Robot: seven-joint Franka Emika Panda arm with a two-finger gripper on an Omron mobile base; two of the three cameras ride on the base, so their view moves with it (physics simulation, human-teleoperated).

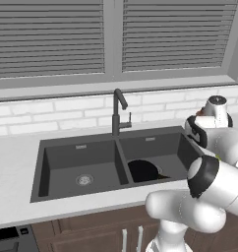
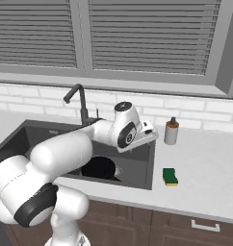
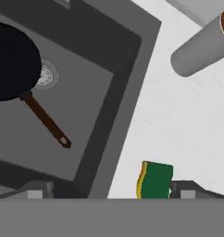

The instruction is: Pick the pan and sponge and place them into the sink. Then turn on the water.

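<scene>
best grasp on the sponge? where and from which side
Come straight down on the sponge, which lies flat, green layer up, on the counter right of the sink. Probably close the fingers across its narrower width; its top and sides look unobstructed.

Black pan [image 3: 12, 60] lying in the dark grey sink [image 3: 127, 60], partly covering the round silver drain [image 3: 45, 75]; its brown handle [image 3: 45, 121] lies across the basin floor. Green-topped yellow sponge [image 3: 155, 180] on the white tabletop [image 3: 188, 125] beside the sink rim. Grey bottle [image 3: 197, 53] at upper right.
</scene>
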